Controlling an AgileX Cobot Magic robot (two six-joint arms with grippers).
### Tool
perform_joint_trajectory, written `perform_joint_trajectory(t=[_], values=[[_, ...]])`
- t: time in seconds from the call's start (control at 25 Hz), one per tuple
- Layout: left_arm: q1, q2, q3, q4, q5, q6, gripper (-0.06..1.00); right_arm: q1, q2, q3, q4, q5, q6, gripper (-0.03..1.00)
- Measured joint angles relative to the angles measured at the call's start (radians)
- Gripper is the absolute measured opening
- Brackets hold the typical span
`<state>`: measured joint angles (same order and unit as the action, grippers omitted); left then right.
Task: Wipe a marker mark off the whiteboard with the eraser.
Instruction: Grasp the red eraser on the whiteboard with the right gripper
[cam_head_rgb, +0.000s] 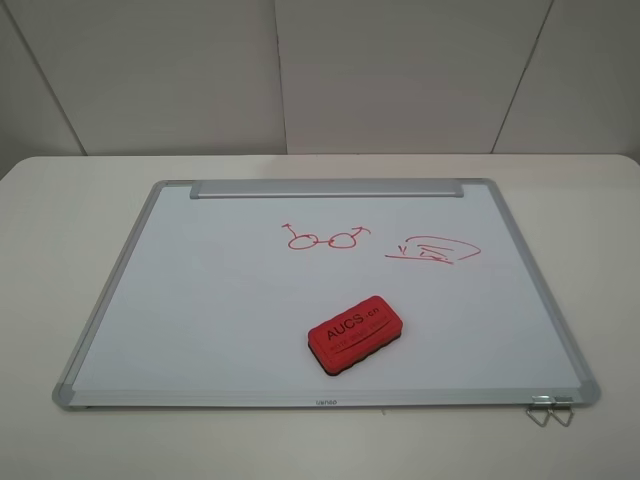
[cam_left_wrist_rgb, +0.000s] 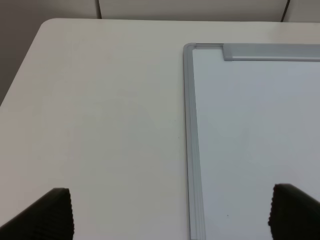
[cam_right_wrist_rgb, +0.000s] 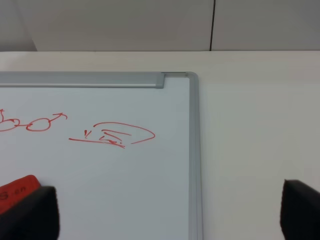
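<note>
1. We saw the whiteboard (cam_head_rgb: 200, 300) lying flat on the pale table (cam_head_rgb: 60, 220), with its grey tray bar (cam_head_rgb: 327, 188) along the far long edge.
2. The marker mark (cam_head_rgb: 323, 239), a small red doodle like spectacles, was on the far half of the board, near the middle. To the right of it, and apart from it, was a red wedge-shaped scribble (cam_head_rgb: 433, 250).
3. The eraser (cam_head_rgb: 355, 334) rested on the board with its lettering up, near the front edge and a little right of the middle. It was turned at an angle and well apart from the mark.
4. The left gripper (cam_left_wrist_rgb: 170, 215) was released, with its fingers spread wide and nothing between them. One finger was over the table and the other over the board.
5. The right gripper (cam_right_wrist_rgb: 165, 212) was released and empty too. One finger was high over the board, and the other was over the table. Neither finger touched the eraser.
6. Two small metal clips (cam_head_rgb: 550, 408) lay at the near right corner of the board.
</note>
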<state>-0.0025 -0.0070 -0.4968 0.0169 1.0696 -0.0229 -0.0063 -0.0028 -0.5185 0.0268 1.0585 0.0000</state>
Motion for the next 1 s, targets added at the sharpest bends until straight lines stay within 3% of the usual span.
perform_joint_trajectory(t=[1.0], values=[[0.0,0.0,0.0,0.0,0.0,0.0,0.78,0.0,0.0,0.0,0.0,0.0,0.0,0.79]])
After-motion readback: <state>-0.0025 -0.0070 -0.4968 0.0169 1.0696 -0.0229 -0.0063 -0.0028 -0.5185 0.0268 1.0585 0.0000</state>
